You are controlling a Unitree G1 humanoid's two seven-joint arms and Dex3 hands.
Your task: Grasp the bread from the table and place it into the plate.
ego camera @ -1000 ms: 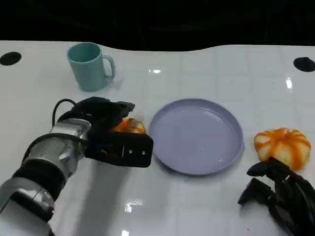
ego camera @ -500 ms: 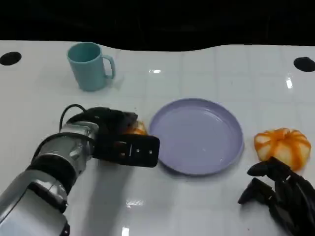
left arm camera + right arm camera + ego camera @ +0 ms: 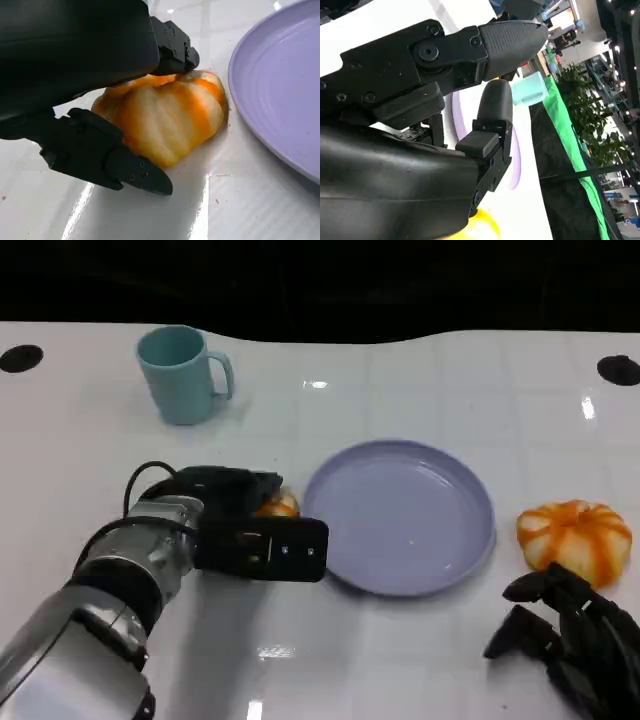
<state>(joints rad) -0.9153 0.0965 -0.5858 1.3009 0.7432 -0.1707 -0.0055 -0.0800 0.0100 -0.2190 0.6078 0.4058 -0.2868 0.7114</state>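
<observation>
Edging rightward over the past second, the left hand (image 3: 240, 530) now sits lower and closer to the purple plate (image 3: 400, 515), its fingers (image 3: 120, 165) cupped around the orange-striped bread (image 3: 167, 117), which rests on the white desk (image 3: 420, 380) just beside the plate's left rim. From left to right in the head view: a teal mug (image 3: 182, 373) stands well back on the desk; the hand covers most of the bread; the plate lies bare at centre; a second orange-striped bun (image 3: 575, 537) sits to its right. The right hand (image 3: 570, 635) rests idle near that bun, fingers loosely apart and holding nothing. The grip looks shallow in the left wrist view, with one finger low at the bread's side, so the soft bread could slip or be pushed against the rim during the lift.
</observation>
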